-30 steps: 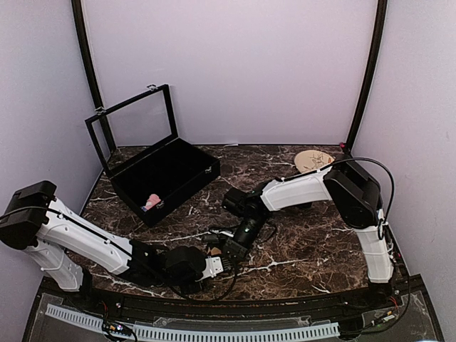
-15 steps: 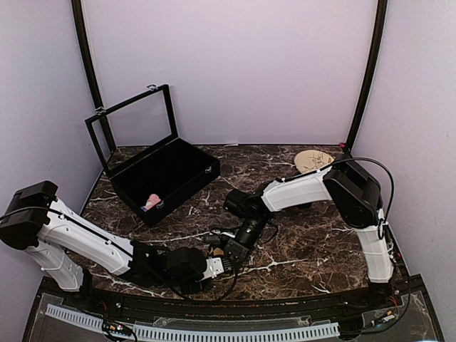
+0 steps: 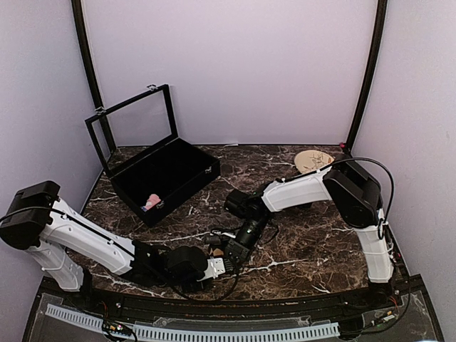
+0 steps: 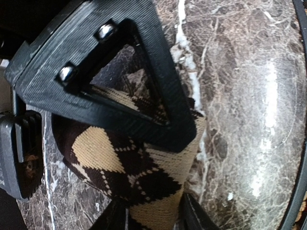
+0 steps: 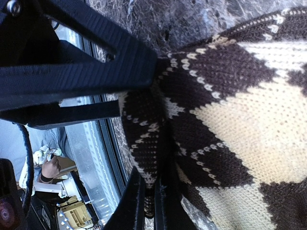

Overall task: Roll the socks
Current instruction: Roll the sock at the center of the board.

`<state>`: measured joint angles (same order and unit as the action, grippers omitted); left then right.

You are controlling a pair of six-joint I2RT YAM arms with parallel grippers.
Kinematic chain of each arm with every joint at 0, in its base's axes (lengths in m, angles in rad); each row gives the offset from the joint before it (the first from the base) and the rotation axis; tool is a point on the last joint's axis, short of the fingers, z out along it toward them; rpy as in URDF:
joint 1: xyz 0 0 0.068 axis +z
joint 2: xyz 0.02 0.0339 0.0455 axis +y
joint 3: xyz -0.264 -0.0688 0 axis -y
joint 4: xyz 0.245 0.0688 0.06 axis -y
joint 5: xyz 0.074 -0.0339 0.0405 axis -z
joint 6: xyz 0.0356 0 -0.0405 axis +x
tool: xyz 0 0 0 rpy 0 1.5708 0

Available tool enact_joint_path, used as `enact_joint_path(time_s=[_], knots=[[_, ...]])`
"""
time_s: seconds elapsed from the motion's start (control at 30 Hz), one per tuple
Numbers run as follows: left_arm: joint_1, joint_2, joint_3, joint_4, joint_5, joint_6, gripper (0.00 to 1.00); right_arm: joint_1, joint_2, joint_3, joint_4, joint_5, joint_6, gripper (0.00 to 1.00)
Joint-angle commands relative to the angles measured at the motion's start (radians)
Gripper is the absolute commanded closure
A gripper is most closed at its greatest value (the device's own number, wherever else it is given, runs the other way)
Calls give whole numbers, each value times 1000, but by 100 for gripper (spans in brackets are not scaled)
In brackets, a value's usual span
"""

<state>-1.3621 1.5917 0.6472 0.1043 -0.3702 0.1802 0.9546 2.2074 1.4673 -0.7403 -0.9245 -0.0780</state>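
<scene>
A brown and cream argyle sock (image 4: 139, 167) lies on the marble table near its front edge. It fills the right wrist view (image 5: 249, 120). In the top view only a tan scrap of the sock (image 3: 214, 251) shows between the two grippers. My left gripper (image 4: 152, 215) is part open around the sock, with one finger on each side of its bunched end. My right gripper (image 5: 152, 201) is shut on a folded edge of the same sock. The two grippers meet tip to tip, left (image 3: 219, 265) and right (image 3: 232, 254).
A black case (image 3: 164, 174) with its glass lid raised stands at the back left, with a pink item (image 3: 152, 200) inside. A tan cloth item (image 3: 313, 159) lies at the back right. The table's front rail (image 3: 214, 329) runs just in front of the grippers.
Both grippers have edged slightly to the right, the right one still holding the sock. Little else has changed.
</scene>
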Motion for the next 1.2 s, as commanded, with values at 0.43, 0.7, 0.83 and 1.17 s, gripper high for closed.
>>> enact_joint_path(time_s=[0.43, 0.7, 0.83, 1.17], knots=[[-3, 47, 26, -39, 117, 102, 79, -16, 28, -21, -44, 29, -14, 100], [24, 42, 39, -75, 180, 74, 88, -25, 17, -30, -35, 72, -2, 90], [60, 33, 52, -104, 257, 48, 89, -35, -5, -53, -5, 80, 18, 81], [139, 52, 115, -207, 431, 5, 91, -57, -80, -133, 94, 115, 79, 73]])
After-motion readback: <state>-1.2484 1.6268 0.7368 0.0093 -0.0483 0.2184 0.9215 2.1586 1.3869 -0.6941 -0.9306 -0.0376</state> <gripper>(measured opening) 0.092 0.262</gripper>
